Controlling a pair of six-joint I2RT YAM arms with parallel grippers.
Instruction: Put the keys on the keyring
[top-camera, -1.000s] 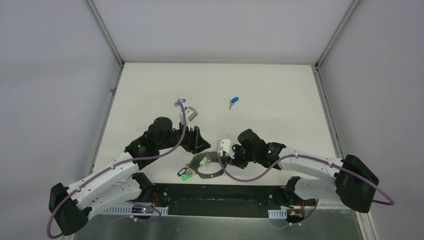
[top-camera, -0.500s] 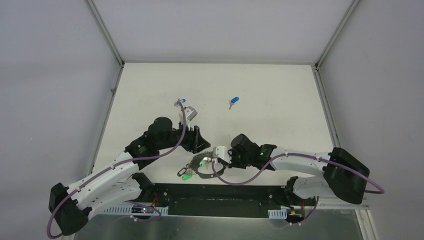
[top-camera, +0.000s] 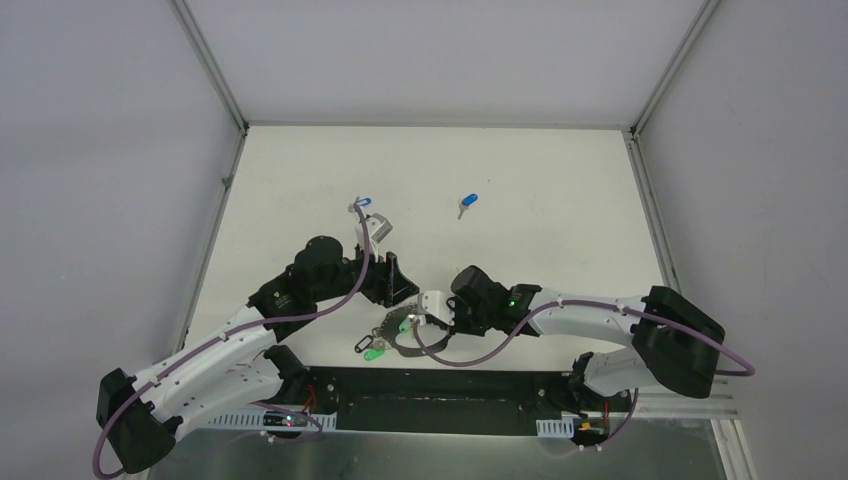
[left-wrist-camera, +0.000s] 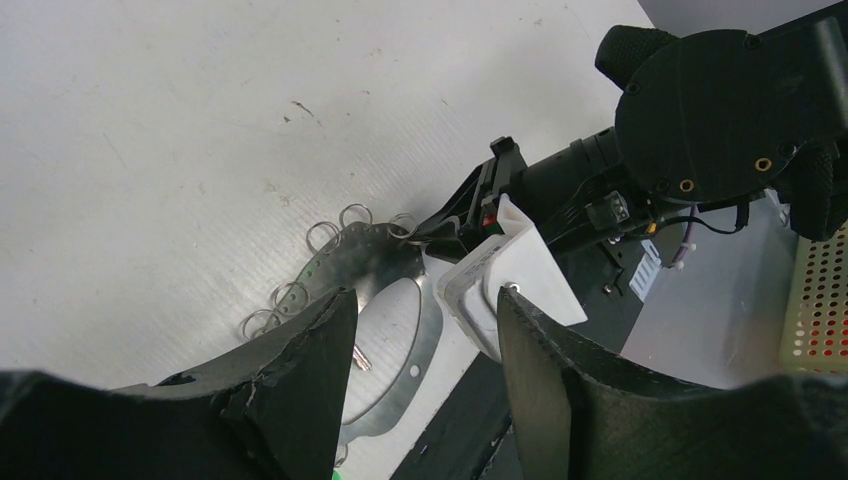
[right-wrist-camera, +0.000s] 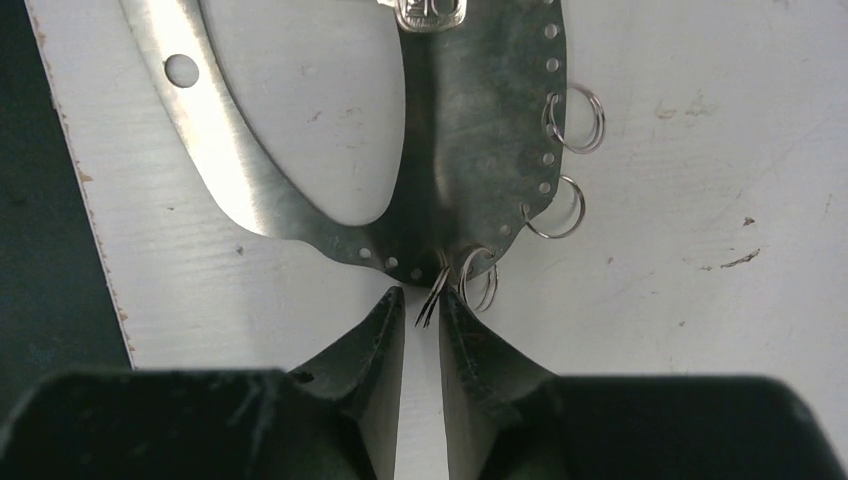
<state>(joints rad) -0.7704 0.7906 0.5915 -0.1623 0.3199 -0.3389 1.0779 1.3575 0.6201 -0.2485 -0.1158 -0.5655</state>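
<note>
The left gripper (left-wrist-camera: 425, 297) hovers half open and empty well above the flat dark-grey metal keyring (right-wrist-camera: 480, 150), which lies at the near edge of the white table (top-camera: 540, 180). The right gripper (right-wrist-camera: 420, 300) is closing on one small silver wire ring (right-wrist-camera: 433, 297) on its rim – so thin a hold may slip, or drag the keyring. A small blue-headed silver key (top-camera: 467, 203) lies well apart, not yet threaded

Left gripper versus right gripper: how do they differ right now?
The left gripper stands half open and empty; the right gripper is closing on a small split ring at the edge of the keyring. The left gripper hangs clear of the keyring; the right gripper reaches its rim. Both face the keyring.
</note>
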